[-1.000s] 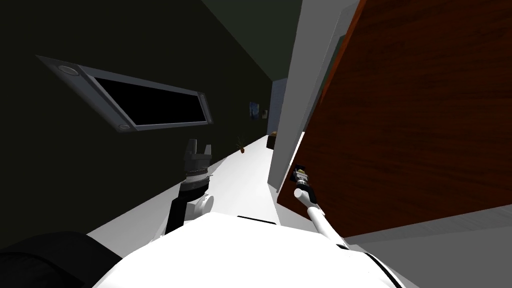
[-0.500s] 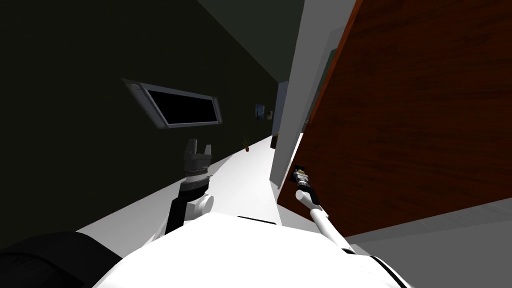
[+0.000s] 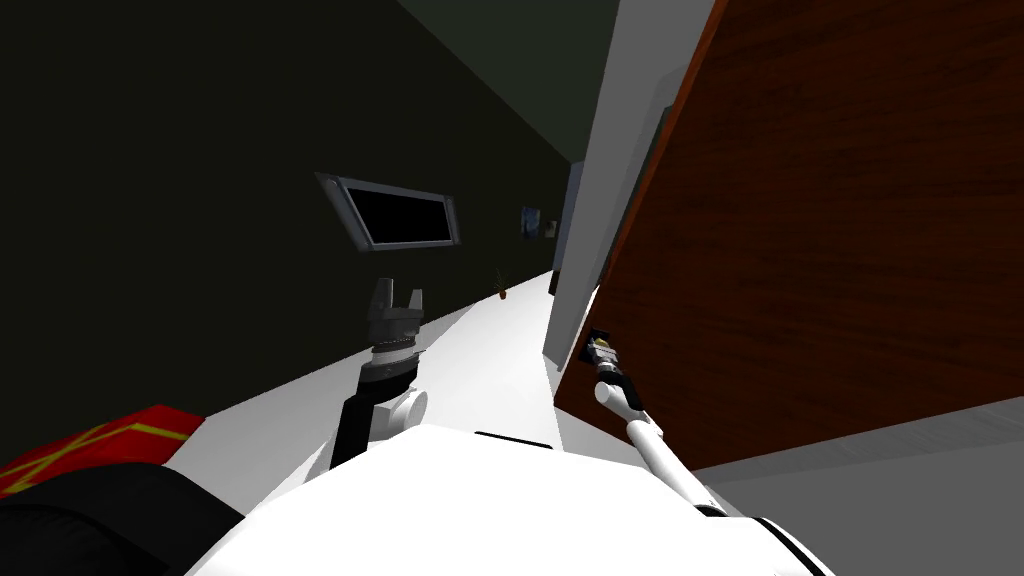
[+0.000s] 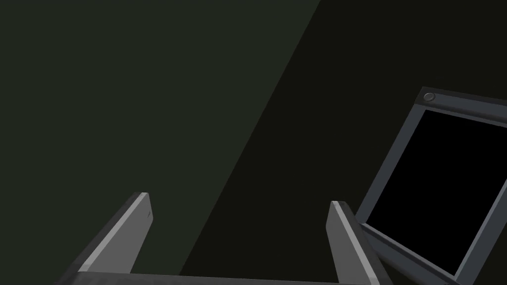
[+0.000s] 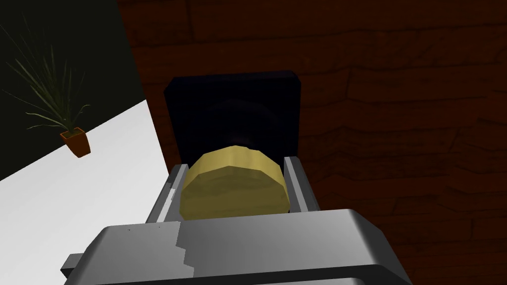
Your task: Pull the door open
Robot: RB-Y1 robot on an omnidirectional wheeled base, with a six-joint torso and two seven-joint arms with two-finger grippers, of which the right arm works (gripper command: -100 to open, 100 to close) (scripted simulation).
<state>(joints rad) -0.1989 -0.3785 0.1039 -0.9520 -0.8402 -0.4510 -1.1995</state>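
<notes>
A dark red-brown wooden door (image 3: 830, 220) fills the right of the head view, swung partly out from its light grey frame (image 3: 610, 180). A yellow round knob (image 5: 232, 184) on a dark square plate (image 5: 232, 111) sits near the door's free edge. My right gripper (image 5: 232, 190) is shut on the knob, one finger pressing each side; in the head view my right gripper (image 3: 600, 350) is at the door's lower edge. My left gripper (image 3: 396, 296) is raised in front of my chest, open and holding nothing, its fingers (image 4: 133, 227) spread wide.
A dark wall with a grey-framed black panel (image 3: 400, 215) runs along the left. A white floor (image 3: 470, 350) leads down a corridor to a small potted plant (image 5: 74, 138). A red item with yellow lines (image 3: 95, 445) lies at the lower left.
The whole head view has shifted: the framed panel slid right and shrank, the red item came into view at lower left, but the door stands about as far from its frame as before. Both grippers hold as before.
</notes>
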